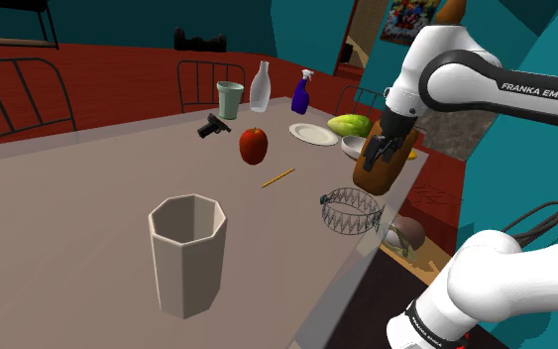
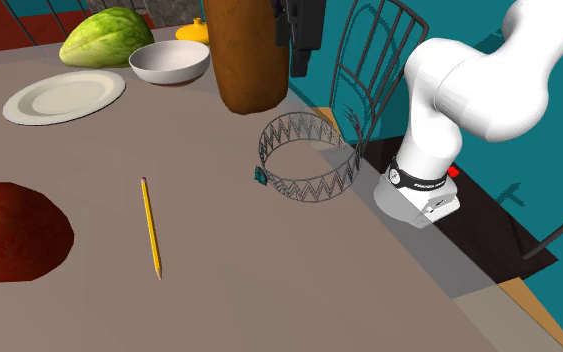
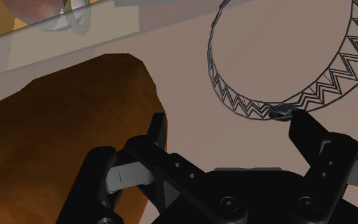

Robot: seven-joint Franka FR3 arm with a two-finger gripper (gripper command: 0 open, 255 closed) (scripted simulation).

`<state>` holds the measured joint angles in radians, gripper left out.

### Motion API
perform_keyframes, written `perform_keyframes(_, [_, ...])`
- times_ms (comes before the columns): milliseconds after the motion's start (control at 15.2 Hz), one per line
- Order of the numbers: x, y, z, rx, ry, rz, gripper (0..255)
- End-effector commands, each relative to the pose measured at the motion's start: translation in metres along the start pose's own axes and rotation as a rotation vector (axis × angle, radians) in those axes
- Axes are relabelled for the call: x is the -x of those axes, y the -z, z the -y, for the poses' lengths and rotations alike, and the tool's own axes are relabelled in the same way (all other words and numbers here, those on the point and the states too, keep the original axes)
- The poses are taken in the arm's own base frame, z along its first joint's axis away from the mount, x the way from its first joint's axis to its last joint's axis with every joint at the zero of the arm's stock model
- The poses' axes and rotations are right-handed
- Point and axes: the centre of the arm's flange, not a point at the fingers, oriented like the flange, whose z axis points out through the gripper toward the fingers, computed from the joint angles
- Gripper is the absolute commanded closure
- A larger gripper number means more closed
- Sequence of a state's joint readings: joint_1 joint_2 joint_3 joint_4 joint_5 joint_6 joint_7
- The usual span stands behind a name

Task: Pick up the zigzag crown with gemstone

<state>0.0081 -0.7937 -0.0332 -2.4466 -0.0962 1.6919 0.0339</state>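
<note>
Tool (image 3: 229, 127) hangs wide open and empty near the crown (image 3: 247, 105), which lies flat by the tabletop's (image 1: 88, 198) edge beside a brown lump (image 3: 63, 127). It looks light, thin and easily bent; I'd pinch gently across the band by the gem (image 3: 279, 114).

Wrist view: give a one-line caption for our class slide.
Open pincer above the table, the zigzag crown just beyond its fingertips, a brown object alongside.
</note>
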Motion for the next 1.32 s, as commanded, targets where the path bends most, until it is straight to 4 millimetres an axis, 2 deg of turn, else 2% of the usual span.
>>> perform_keyframes(0, [0.000,0.000,0.000,0.000,0.000,0.000,0])
perform_keyframes(792, [0.011,-0.062,0.142,-0.024,-0.081,0.004,0])
perform_keyframes(858, [0.011,-0.064,0.147,-0.025,-0.084,0.004,0])
perform_keyframes(1254, [0.012,-0.096,0.149,-0.025,-0.084,0.004,0])
